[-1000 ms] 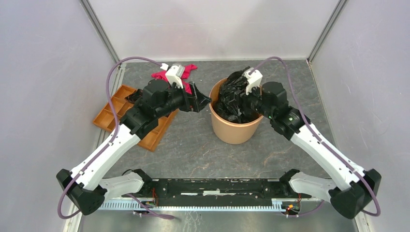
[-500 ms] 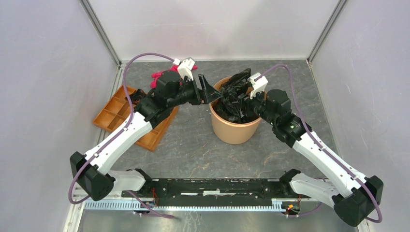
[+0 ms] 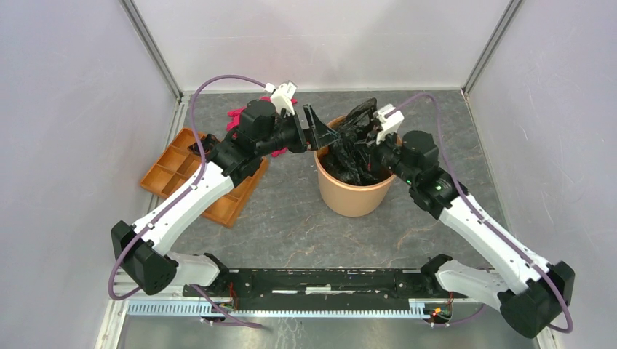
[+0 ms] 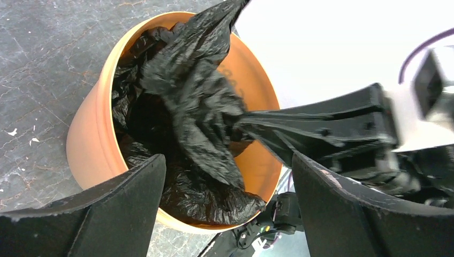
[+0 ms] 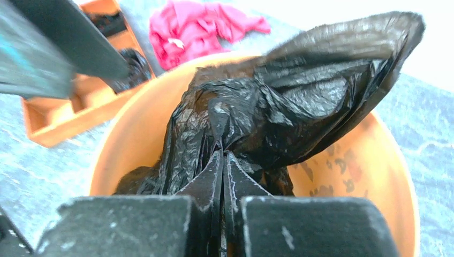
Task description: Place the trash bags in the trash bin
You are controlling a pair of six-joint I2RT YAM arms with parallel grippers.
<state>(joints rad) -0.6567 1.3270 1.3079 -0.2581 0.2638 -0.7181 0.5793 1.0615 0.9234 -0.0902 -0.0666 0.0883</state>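
Well, found the trash bags [image 3: 354, 145] mostly down in the trash bin [image 3: 349, 198], one flap above the rim. Saw right fingers [image 5: 207, 184] pinched together on the film, probably for tucking; left fingers [image 4: 123, 206] spread wide beside the rim.

A dark grey, stone-patterned desk [image 3: 291, 225] with pale veins sits boxed in by three plain, pale lilac-grey walls [image 3: 320, 43], joined at the back corners by slanting metal posts [image 3: 149, 47], with a slotted metal rail [image 3: 327, 310] along its near edge, all under soft, even light.
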